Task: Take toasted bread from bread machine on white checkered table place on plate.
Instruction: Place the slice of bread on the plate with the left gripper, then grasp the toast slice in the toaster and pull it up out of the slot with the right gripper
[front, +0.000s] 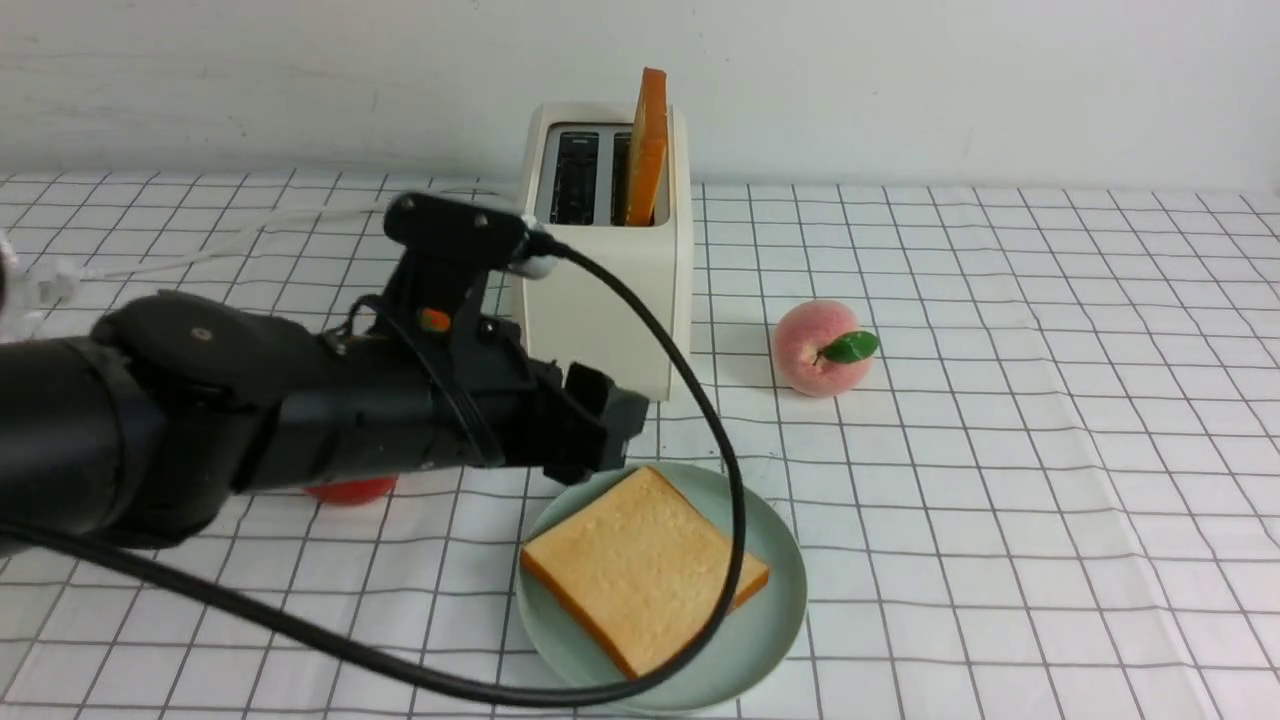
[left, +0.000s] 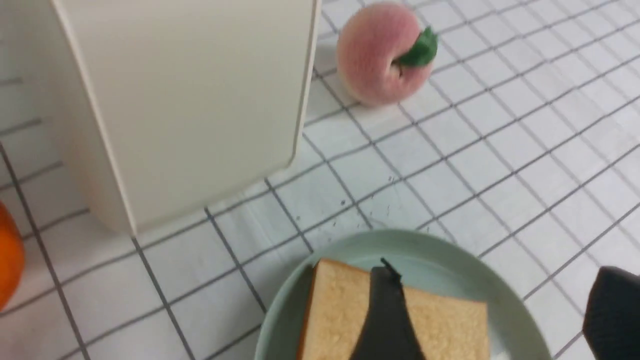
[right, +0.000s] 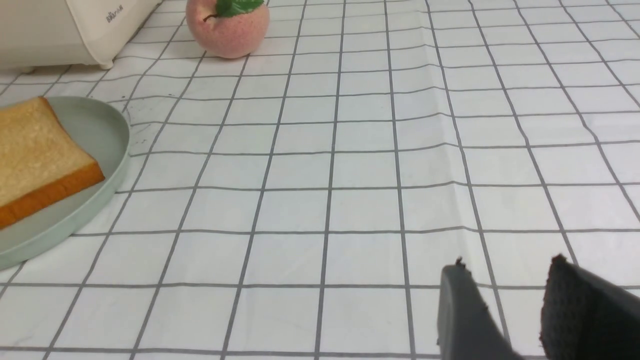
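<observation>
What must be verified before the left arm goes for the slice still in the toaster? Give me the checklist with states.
1. The first slice of toasted bread lies flat on the plate: ok.
2. The left gripper is open and empty: ok.
3. The second slice stands upright out of the bread machine: ok.
4. The peach sits apart from the bread machine: ok.
5. The cable is clear of the plate: cannot tell; it crosses it in the front view.
6. The right gripper is open over the white checkered table: ok.
</observation>
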